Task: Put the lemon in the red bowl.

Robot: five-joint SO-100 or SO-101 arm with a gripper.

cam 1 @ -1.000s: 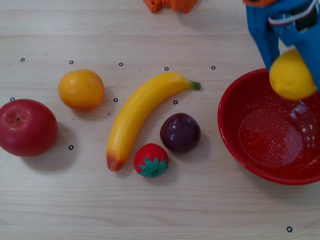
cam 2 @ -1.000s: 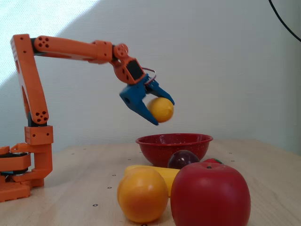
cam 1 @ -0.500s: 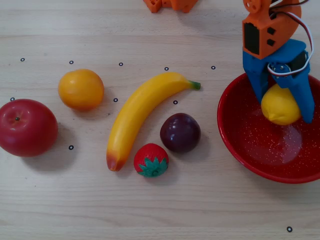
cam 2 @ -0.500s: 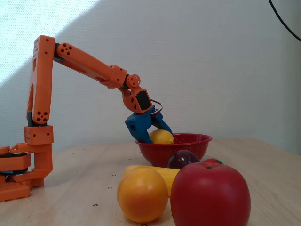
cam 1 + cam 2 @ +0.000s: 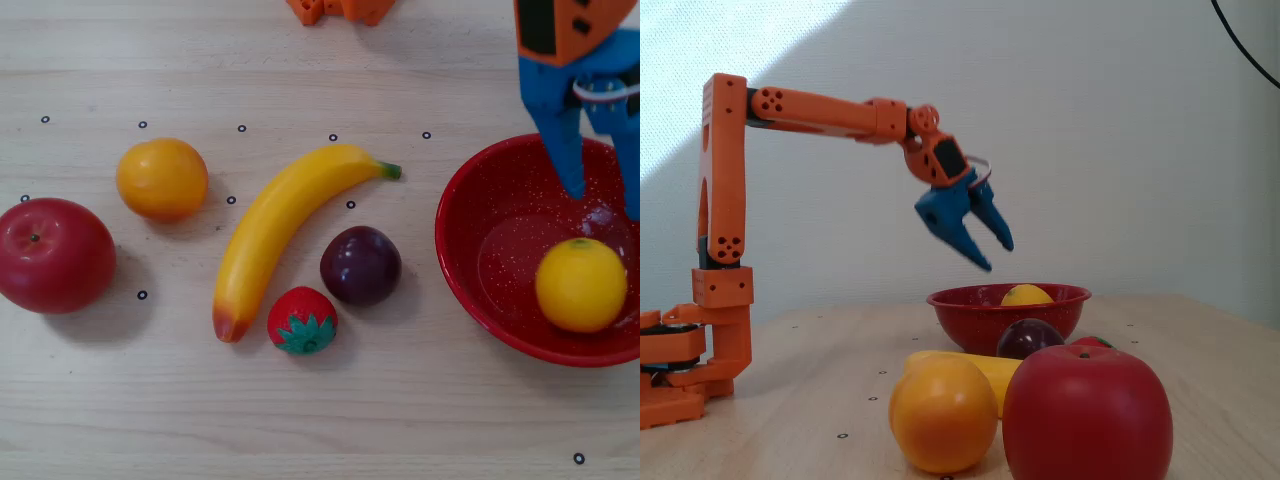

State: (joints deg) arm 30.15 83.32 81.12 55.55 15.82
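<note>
Yellow and glossy, the lemon [image 5: 581, 285] lies inside the red bowl [image 5: 470, 265], resting on the bowl's floor toward its 4 o'clock side in the overhead view. In the fixed view only the top of the lemon [image 5: 1026, 295] shows above the bowl's rim [image 5: 970, 300].

Above the bowl's 1 o'clock edge hangs the blue end effector [image 5: 603, 200]; its two tapered fingers are spread apart with nothing between them. The fixed view shows the end effector [image 5: 997, 256] well clear of the rim, pointing down at an angle from the orange arm [image 5: 820, 110].

Outward on the pale wooden tabletop [image 5: 300, 400], at the bowl's 9 o'clock, sit a dark plum [image 5: 360, 265], a strawberry [image 5: 302, 320], a banana [image 5: 285, 225], an orange [image 5: 161, 178] and a red apple [image 5: 55, 255].

Judging by this, the placing looks done. What could go wrong: the round lemon may roll on the smooth curved floor if the bowl is jolted, and a low arm sweep could catch the rim and shove or tip the bowl.
</note>
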